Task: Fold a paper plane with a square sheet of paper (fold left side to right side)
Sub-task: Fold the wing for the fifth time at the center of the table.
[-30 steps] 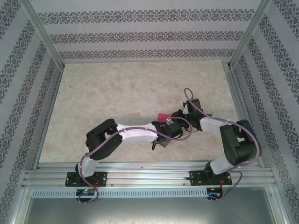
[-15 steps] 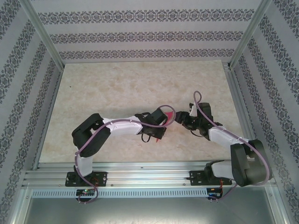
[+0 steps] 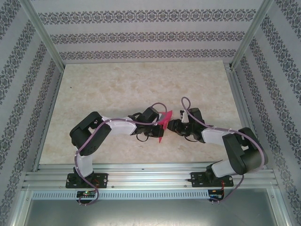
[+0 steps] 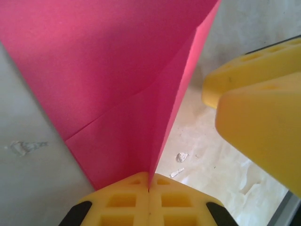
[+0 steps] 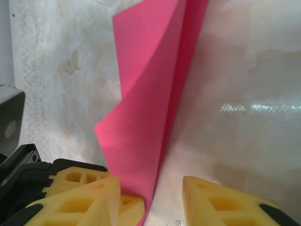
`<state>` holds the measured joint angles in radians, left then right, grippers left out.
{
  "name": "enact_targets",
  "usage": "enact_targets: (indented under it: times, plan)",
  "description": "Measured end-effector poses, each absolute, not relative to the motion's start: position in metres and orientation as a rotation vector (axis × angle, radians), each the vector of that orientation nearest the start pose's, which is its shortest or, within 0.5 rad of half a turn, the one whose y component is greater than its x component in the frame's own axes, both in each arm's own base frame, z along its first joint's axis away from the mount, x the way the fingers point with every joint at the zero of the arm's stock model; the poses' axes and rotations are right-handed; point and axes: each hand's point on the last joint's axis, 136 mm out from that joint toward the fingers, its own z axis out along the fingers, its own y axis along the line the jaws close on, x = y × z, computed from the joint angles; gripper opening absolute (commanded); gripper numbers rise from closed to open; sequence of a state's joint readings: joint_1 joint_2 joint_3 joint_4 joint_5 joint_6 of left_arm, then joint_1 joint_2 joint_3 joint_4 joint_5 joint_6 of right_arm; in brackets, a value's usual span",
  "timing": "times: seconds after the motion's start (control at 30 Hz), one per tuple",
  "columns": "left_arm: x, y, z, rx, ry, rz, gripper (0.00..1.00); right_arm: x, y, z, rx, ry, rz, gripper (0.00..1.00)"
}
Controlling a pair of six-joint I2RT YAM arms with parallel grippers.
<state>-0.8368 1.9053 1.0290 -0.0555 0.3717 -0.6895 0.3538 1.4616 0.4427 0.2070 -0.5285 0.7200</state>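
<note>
The pink paper plane (image 3: 164, 124) is a narrow creased dart standing on edge above the table's centre. My left gripper (image 3: 158, 128) is shut on its pointed end. In the left wrist view the yellow pads (image 4: 149, 188) pinch the centre fold of the paper plane (image 4: 117, 70), and the right gripper's fingers (image 4: 256, 94) hang close on the right. My right gripper (image 3: 173, 126) faces it from the right, open. In the right wrist view the paper plane (image 5: 146, 94) has its lower edge between my parted right gripper (image 5: 150, 188), with a gap on the right side.
The marbled beige table (image 3: 117, 89) has patterned walls on three sides and metal frame posts (image 3: 44, 35) at the corners. An aluminium rail (image 3: 150, 176) carrying both arm bases runs along the near edge. Small white flecks (image 4: 181, 157) lie on the surface.
The left gripper has turned, and the paper now stands up on edge. The right gripper has swung down and left, closing in on the paper.
</note>
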Motion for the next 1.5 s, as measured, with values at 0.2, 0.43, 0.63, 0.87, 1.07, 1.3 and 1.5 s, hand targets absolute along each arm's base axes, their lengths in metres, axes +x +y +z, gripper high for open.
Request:
enact_targets:
  times: [0.2,0.43,0.63,0.87,1.07,1.3,1.5]
  plan:
    - [0.259,-0.373,0.028,0.283,2.714,-1.120,0.00,0.280,0.200,0.029,0.210,2.549,1.111,0.33]
    - [0.260,-0.375,0.031,0.244,2.702,-1.181,0.00,0.290,0.209,0.027,0.217,2.542,1.132,0.30]
    - [0.264,-0.376,0.035,0.205,2.683,-1.228,0.00,0.295,0.218,0.027,0.209,2.541,1.147,0.26]
    - [0.266,-0.375,0.035,0.175,2.683,-1.245,0.12,0.299,0.220,0.024,0.218,2.550,1.154,0.24]
    - [0.263,-0.373,0.033,0.173,2.691,-1.247,0.18,0.300,0.222,0.023,0.219,2.559,1.161,0.24]
    - [0.259,-0.369,0.035,0.179,2.692,-1.243,0.31,0.300,0.224,0.022,0.222,2.577,1.167,0.24]
    - [0.264,-0.359,0.067,0.174,2.623,-1.271,0.42,0.300,0.224,0.022,0.224,2.581,1.166,0.24]
